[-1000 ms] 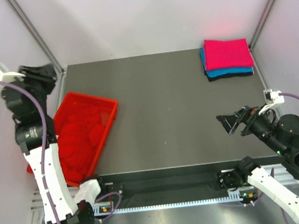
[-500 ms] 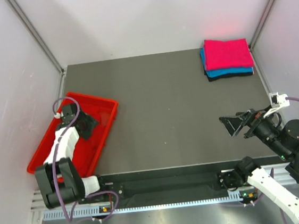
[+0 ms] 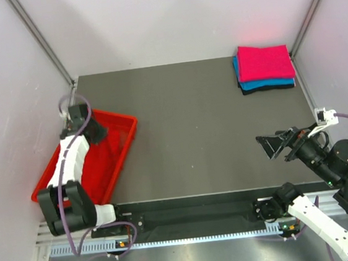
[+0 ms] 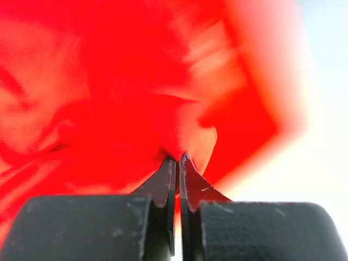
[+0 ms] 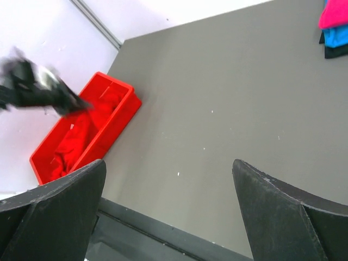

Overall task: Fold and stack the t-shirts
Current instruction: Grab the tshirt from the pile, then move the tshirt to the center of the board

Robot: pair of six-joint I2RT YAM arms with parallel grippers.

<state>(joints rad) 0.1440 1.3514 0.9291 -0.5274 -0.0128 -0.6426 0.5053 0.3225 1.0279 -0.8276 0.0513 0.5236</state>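
Observation:
A bright red t-shirt (image 3: 89,167) lies crumpled in the red tray (image 3: 130,120) at the left. My left gripper (image 3: 96,133) is down in the tray and shut, its tips pinching a fold of the red t-shirt (image 4: 109,98); the left wrist view is blurred. In the right wrist view the red cloth (image 5: 70,138) rises toward the left gripper (image 5: 81,103). At the far right corner a folded stack has a magenta-pink t-shirt (image 3: 265,61) on top, a teal one (image 3: 269,84) under it and a black one (image 3: 269,89) at the bottom. My right gripper (image 3: 269,145) hovers open over the table's near right, holding nothing.
The dark grey table (image 3: 192,122) stretches between the tray and the stack. Metal frame posts (image 3: 43,41) and white walls close in the back and sides. The tray overhangs the table's left edge.
The left arm swung down from high at the far left into the tray, and its gripper shut on the red cloth. The right arm barely moved.

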